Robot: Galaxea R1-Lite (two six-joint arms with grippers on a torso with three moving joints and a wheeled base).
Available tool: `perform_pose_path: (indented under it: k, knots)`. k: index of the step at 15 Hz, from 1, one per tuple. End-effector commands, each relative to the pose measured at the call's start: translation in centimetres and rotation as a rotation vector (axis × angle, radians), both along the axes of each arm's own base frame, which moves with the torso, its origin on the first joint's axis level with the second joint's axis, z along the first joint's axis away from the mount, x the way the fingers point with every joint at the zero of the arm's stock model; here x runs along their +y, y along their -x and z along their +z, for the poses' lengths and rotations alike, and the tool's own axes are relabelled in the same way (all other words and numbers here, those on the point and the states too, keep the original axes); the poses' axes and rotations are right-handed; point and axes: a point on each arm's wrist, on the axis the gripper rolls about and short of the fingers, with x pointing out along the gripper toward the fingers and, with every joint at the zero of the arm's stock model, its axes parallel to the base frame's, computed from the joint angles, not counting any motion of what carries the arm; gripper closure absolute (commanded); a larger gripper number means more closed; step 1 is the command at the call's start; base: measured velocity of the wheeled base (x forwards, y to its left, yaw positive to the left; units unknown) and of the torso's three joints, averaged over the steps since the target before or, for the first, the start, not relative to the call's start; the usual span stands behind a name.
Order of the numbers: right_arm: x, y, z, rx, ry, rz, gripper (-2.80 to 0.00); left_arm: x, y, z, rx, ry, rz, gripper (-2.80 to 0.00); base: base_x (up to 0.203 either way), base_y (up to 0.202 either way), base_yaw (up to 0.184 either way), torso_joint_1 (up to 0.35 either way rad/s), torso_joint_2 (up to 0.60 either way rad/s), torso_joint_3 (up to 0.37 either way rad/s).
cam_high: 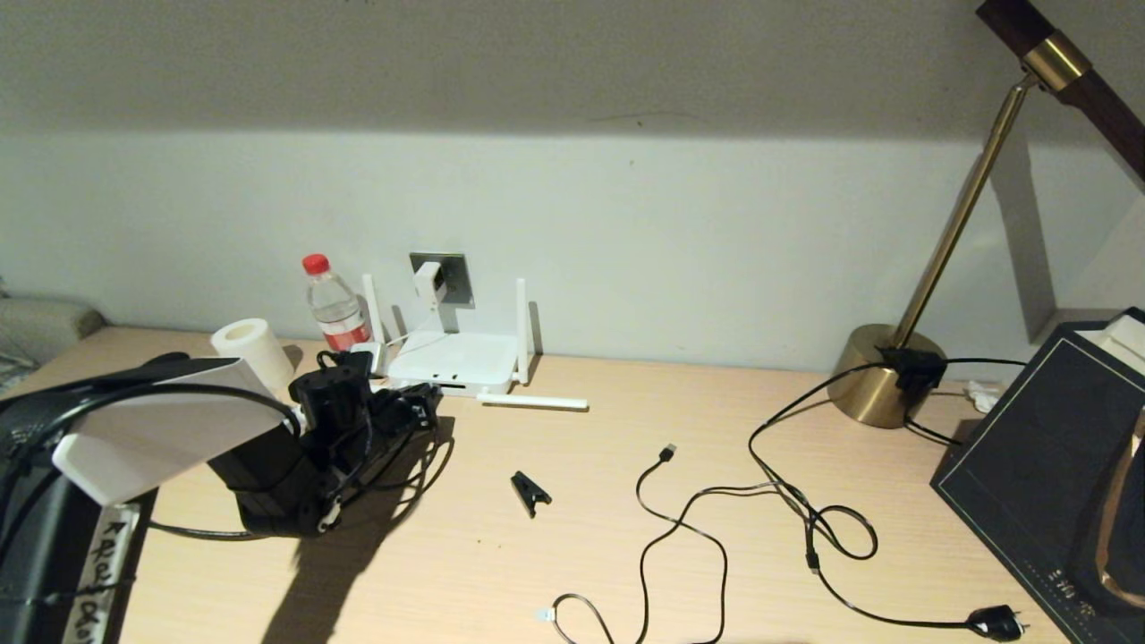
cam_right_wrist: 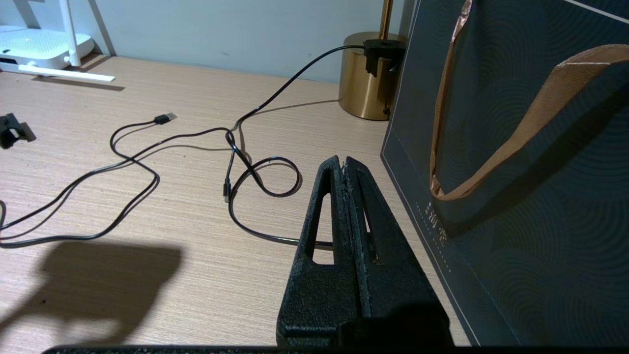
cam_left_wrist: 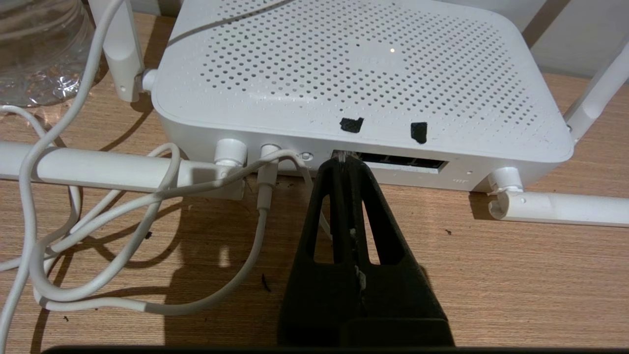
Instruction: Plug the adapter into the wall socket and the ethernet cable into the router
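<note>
The white router (cam_high: 452, 362) lies against the wall under the grey wall socket (cam_high: 453, 275). The white adapter (cam_high: 428, 281) sits in that socket, and its thin white cord (cam_left_wrist: 260, 216) runs to the router's (cam_left_wrist: 354, 64) port side. My left gripper (cam_left_wrist: 344, 164) is shut on the ethernet cable, whose clear connector (cam_left_wrist: 338, 156) touches the left end of the dark port slot (cam_left_wrist: 408, 162). In the head view the left gripper (cam_high: 428, 404) stands right at the router's front. The cable behind the fingers is hidden. My right gripper (cam_right_wrist: 342, 162) is shut and holds nothing, low over the table.
A water bottle (cam_high: 335, 304) and a white roll (cam_high: 253, 349) stand left of the router. A black clip (cam_high: 530, 490) and a thin USB cable (cam_high: 666, 452) lie mid-table, and a black plug (cam_high: 997, 622) lies at the front right. The brass lamp base (cam_high: 881, 376) and a dark paper bag (cam_right_wrist: 516, 172) are at the right.
</note>
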Motion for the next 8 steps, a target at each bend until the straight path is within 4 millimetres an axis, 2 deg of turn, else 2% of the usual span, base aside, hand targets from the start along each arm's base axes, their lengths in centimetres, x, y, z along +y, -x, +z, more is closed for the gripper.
perform_pose_path:
  k: [1, 5, 8]
  knots:
    - [0.0, -0.3, -1.0, 0.036, 0.001, 0.001, 0.0, 0.0, 0.1, 0.8, -0.024, 0.003, 0.0, 0.0, 0.0, 0.0, 0.0, 0.0, 0.0, 0.0]
    - [0.0, -0.3, -1.0, 0.036, 0.001, 0.001, 0.0, 0.0, 0.4, 2.7, -0.049, 0.006, -0.002, 0.0, 0.0, 0.0, 0.0, 0.0, 0.0, 0.0]
    - [0.0, -0.3, -1.0, 0.036, 0.001, 0.001, 0.0, 0.0, 0.4, 3.3, -0.054, 0.006, -0.003, 0.0, 0.0, 0.0, 0.0, 0.0, 0.0, 0.0]
